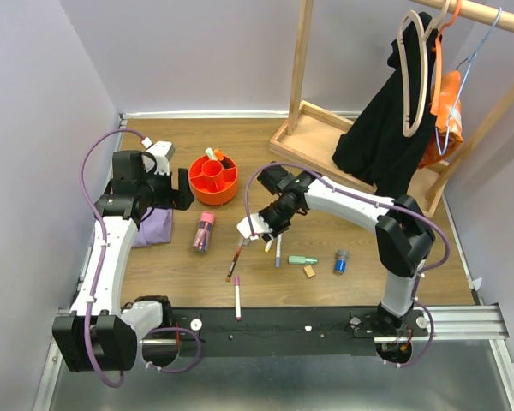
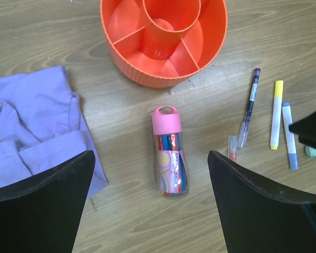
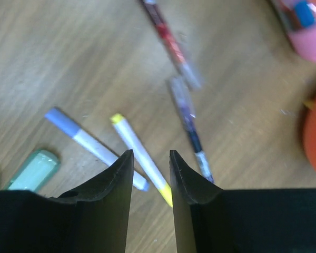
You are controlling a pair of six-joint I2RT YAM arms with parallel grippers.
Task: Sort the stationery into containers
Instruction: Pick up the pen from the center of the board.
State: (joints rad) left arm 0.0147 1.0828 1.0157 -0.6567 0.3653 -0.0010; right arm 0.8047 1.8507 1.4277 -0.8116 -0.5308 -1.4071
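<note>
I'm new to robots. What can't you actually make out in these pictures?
- Left wrist view: the far side of the orange tub, cut off by the top edge.
- Right wrist view: the lower end of the yellow marker, behind the fingers of the right gripper; touching or not, unclear.
- Top view: what sits in the tub, too small.

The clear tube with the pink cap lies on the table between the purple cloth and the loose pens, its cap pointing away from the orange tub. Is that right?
Not quite. In the left wrist view the clear tube does lie on the table between the purple cloth and the loose pens, but its pink cap points toward the orange tub.
</note>
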